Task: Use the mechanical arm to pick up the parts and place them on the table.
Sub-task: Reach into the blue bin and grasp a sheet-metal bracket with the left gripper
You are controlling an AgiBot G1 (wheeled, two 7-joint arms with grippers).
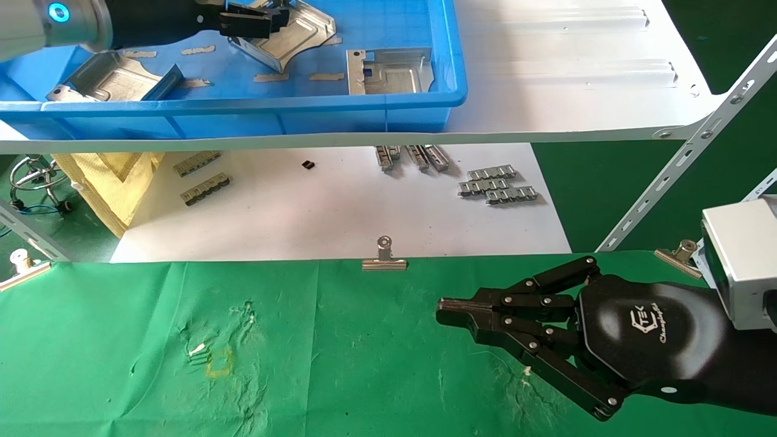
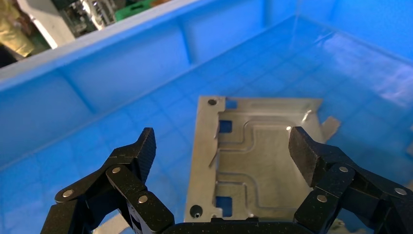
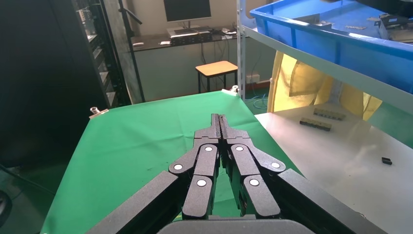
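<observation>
- Up on the white shelf [image 1: 546, 73], head view: the left hand [image 1: 255, 21] reaches into the blue bin [image 1: 243, 106], over one silver part [image 1: 291, 33]; its arm is cut off at the frame edge. Two more parts [image 1: 388, 71] lie in the bin. The right hand [image 1: 446, 309] hangs over the green table [image 1: 121, 352], fingers pressed together.
- Left wrist view: the fingers [image 2: 304, 151] are spread wide on either side of a part [image 2: 253, 165], gripping nothing; the part's near edge is hidden by the palm.
- Right wrist view: the closed fingertips [image 3: 220, 122] hold nothing.
</observation>
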